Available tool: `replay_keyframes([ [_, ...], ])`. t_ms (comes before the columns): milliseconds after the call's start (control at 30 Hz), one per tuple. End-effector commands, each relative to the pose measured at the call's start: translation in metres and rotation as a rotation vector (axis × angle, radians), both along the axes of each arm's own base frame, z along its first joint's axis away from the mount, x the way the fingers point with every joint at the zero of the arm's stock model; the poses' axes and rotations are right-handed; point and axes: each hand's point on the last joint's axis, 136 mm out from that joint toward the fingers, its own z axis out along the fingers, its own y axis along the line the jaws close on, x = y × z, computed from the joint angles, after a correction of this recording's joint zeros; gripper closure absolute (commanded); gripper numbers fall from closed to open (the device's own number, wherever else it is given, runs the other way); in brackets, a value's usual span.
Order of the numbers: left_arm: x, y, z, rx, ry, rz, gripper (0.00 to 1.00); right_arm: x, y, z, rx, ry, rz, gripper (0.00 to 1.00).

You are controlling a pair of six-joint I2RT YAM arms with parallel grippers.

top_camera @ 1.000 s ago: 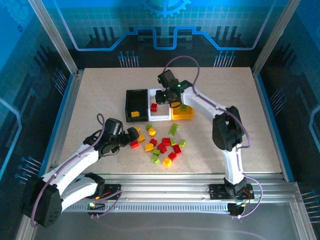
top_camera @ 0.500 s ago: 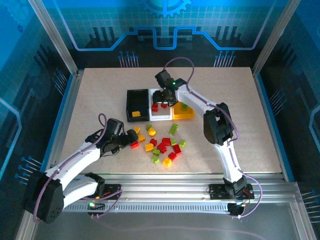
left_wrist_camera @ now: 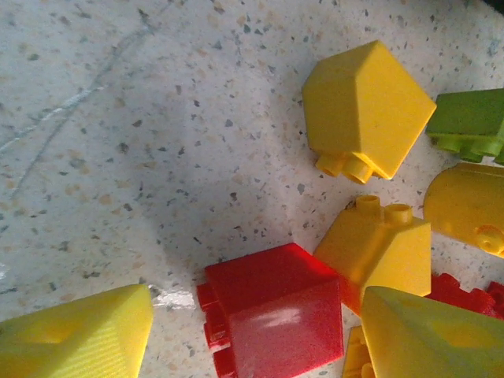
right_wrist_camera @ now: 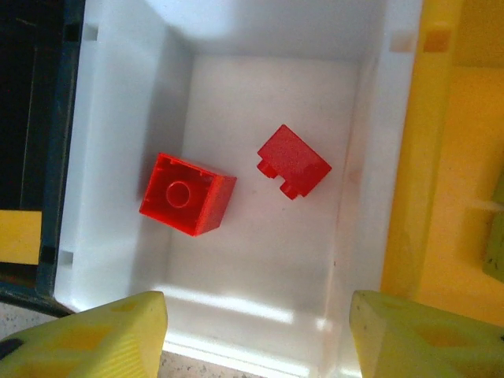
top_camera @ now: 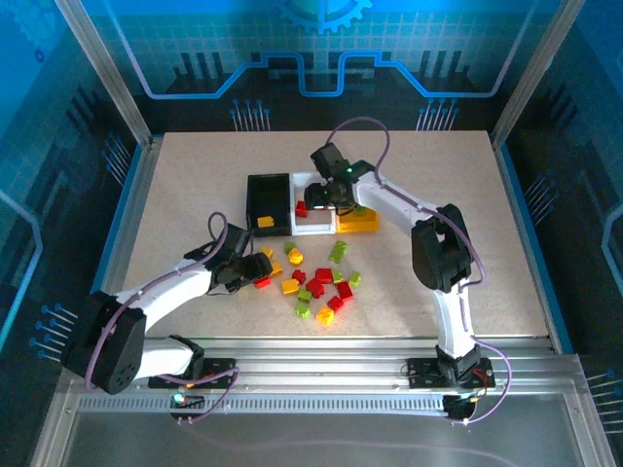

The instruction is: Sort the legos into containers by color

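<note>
The legos (top_camera: pixel 321 282) lie scattered in red, yellow-orange and green on the table in front of the containers. My left gripper (top_camera: pixel 251 272) is low at the pile's left end, open, its yellow fingertips (left_wrist_camera: pixel 79 339) on either side of a red brick (left_wrist_camera: pixel 272 311), with a gap still showing on the left side. My right gripper (top_camera: pixel 326 195) hangs open and empty over the white bin (right_wrist_camera: pixel 370 157), where two red bricks (right_wrist_camera: pixel 187 194) lie. The black bin (top_camera: pixel 255 190) holds a yellow brick (top_camera: pixel 264 222). The yellow bin (top_camera: pixel 368 224) stands to the right of the white one.
Yellow bricks (left_wrist_camera: pixel 366 106) and a green brick (left_wrist_camera: pixel 472 122) crowd close to the red one near the left gripper. The three bins stand touching in a row at mid-table. Metal frame posts (top_camera: pixel 127 107) and rails border the table.
My left gripper has come down onto the red brick and its jaws have narrowed. My right gripper has opened over the white bin, and a second red brick now lies there.
</note>
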Motion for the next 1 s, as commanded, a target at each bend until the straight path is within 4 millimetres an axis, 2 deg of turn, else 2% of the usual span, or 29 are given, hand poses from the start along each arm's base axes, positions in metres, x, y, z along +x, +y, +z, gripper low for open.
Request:
replay_keyframes([
  [0, 0.007, -0.006, 0.001, 0.031, -0.014, -0.049, 0.34, 0.0, -0.003, 0.019, 0.043, -0.035, -0.017, 0.36],
  [167, -0.004, 0.006, -0.012, 0.111, 0.032, -0.05, 0.49, -0.004, -0.008, 0.025, 0.057, -0.048, -0.025, 0.36],
  [300, -0.009, 0.008, -0.01, 0.103, 0.019, -0.034, 0.57, -0.008, -0.013, 0.032, 0.07, -0.059, -0.033, 0.36],
  [400, -0.007, 0.006, 0.003, 0.083, -0.008, -0.031, 0.61, -0.013, -0.019, 0.038, 0.079, -0.067, -0.04, 0.36],
  [533, 0.003, -0.004, 0.039, 0.048, -0.073, -0.057, 0.64, -0.029, -0.033, 0.05, 0.109, -0.092, -0.049, 0.36],
  [667, 0.03, -0.022, 0.084, 0.005, -0.174, -0.08, 0.64, -0.053, -0.05, 0.051, 0.123, -0.1, -0.057, 0.36],
  [733, 0.051, -0.034, 0.103, -0.01, -0.214, -0.09, 0.64, -0.066, -0.06, 0.047, 0.125, -0.092, -0.065, 0.36],
  [867, 0.096, -0.062, 0.126, -0.031, -0.274, -0.114, 0.64, -0.091, -0.076, 0.037, 0.128, -0.073, -0.081, 0.36],
  [967, 0.13, -0.085, 0.136, -0.023, -0.312, -0.142, 0.65, -0.108, -0.088, 0.031, 0.124, -0.065, -0.091, 0.35],
])
